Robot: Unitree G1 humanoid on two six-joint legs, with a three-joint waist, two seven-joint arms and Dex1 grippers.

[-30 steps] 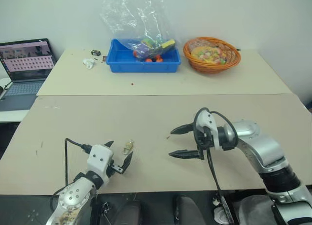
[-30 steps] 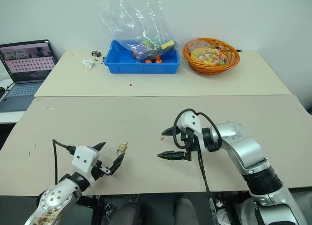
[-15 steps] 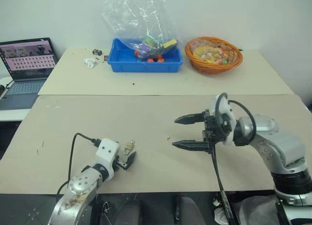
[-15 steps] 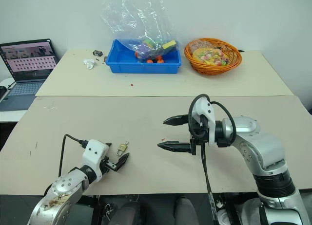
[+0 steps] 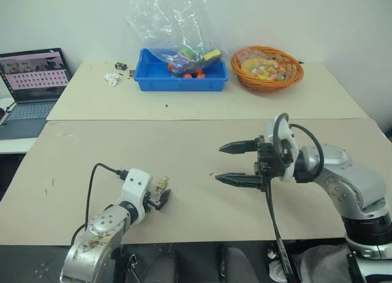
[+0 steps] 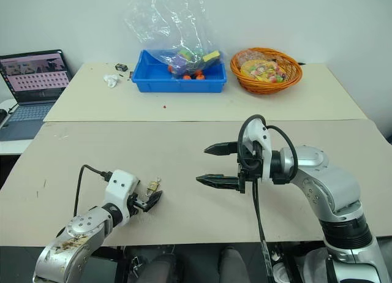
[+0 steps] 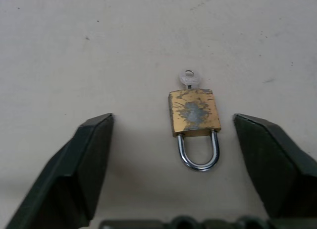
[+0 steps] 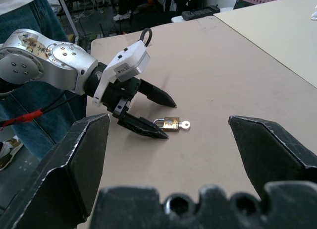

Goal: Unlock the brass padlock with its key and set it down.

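Tables [image 5: 202,142] come first: a big tan one near the robot and another behind it with a blue bin [image 5: 180,78] and an orange basket [image 5: 266,67], with a laptop [image 5: 33,81] on a separate white surface to the left. Next is the right gripper [image 5: 236,163], held up above the table and pointing sideways toward the left one, with its two black fingers spread wide and nothing in them. Lower down is the left gripper [image 6: 149,195], low over the table, its fingers apart on each side of the lock and not yet squeezing it. Between them lies the brass padlock [image 7: 194,112], flat on the table, with its loop end toward the gripper. Smallest is the key [image 7: 189,79], which sticks out of the lock's far end. To do this well, I think the left fingers should close slowly on the gold sides, not on the thin loop, so the lock does not slide or flip. The key end should stay free for the right gripper to turn.
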